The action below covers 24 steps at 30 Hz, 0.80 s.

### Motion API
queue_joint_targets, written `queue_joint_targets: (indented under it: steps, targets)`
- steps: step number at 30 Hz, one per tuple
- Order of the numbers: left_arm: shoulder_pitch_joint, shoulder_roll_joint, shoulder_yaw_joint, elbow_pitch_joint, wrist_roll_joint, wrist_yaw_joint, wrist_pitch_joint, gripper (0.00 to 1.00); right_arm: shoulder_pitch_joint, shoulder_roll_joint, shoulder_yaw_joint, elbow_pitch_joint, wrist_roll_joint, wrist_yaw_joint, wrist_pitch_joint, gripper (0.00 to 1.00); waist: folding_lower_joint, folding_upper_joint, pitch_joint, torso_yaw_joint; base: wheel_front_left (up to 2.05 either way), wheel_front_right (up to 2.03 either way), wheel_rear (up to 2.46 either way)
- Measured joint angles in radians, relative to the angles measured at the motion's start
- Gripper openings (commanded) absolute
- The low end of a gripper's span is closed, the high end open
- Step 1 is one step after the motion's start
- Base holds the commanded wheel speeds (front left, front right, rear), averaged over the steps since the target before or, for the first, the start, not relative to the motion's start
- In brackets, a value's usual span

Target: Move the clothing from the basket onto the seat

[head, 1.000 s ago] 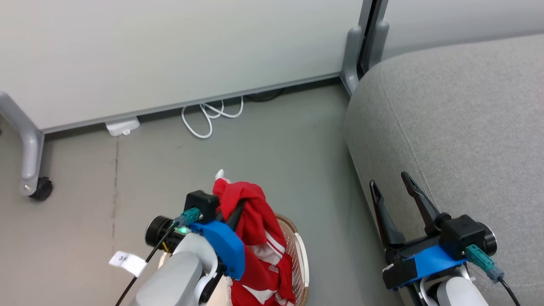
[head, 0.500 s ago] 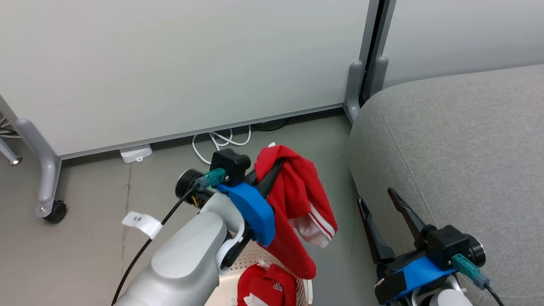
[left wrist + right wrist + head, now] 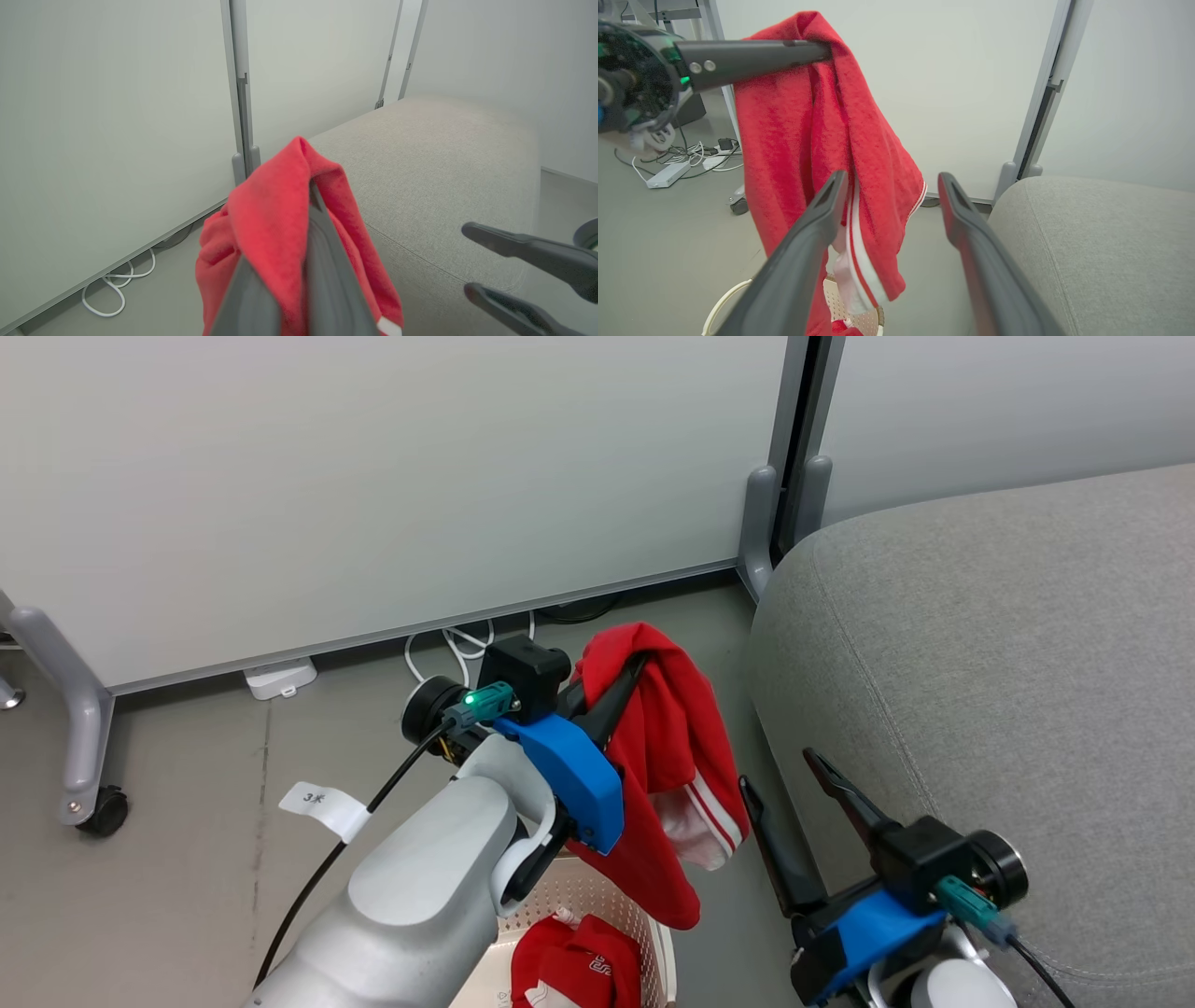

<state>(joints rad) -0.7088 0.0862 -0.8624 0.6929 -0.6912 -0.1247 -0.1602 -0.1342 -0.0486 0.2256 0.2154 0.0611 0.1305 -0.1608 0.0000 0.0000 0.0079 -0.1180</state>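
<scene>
- Left gripper [image 3: 635,665] is pressed together on a fold of a red garment [image 3: 677,747], which hangs in the air above the basket [image 3: 597,903].
- A second garment [image 3: 569,961] lies in the basket.
- Right gripper [image 3: 776,768] is spread and holds nothing, just beside the seat's edge.
- Seat [image 3: 1008,644] lies to the right, bare.
- Risk: the pinch holds only a fold. The dangling tail could snag the right gripper during the swing across, and the garment would drop to the floor [image 3: 187,859].
- A second ago the garment trailed into the basket. Now it hangs clear and nearer the seat.

Office-like room: wheeled partition panels [image 3: 373,476], loose cables [image 3: 455,651], grey floor [image 3: 187,896].
</scene>
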Motion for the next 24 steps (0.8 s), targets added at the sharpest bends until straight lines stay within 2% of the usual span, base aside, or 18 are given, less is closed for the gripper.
queue_joint_targets:
  steps: [9, 14, 24]
  targets:
    - [-0.016, -0.007, -0.015, -0.001, 0.000, 0.001, 0.002, 0.00, -0.100, 0.000, 0.038, 0.079, -0.052, 0.000, 0.112, 1.00, 0.0001, 0.0000, 0.018, 0.003, 0.00, 0.00, 0.00]
    - [-0.031, -0.012, -0.023, -0.004, -0.002, 0.001, 0.004, 0.00, -0.168, 0.000, 0.048, 0.168, -0.087, 0.000, 0.158, 1.00, 0.0001, 0.0000, 0.033, 0.012, 0.00, 0.00, 0.00]
    - [-0.042, -0.020, -0.048, -0.013, -0.014, 0.001, 0.008, 0.00, -0.314, 0.000, 0.083, 0.365, -0.044, 0.000, 0.144, 1.00, 0.0001, 0.0000, 0.044, 0.030, 0.00, 0.00, 0.00]
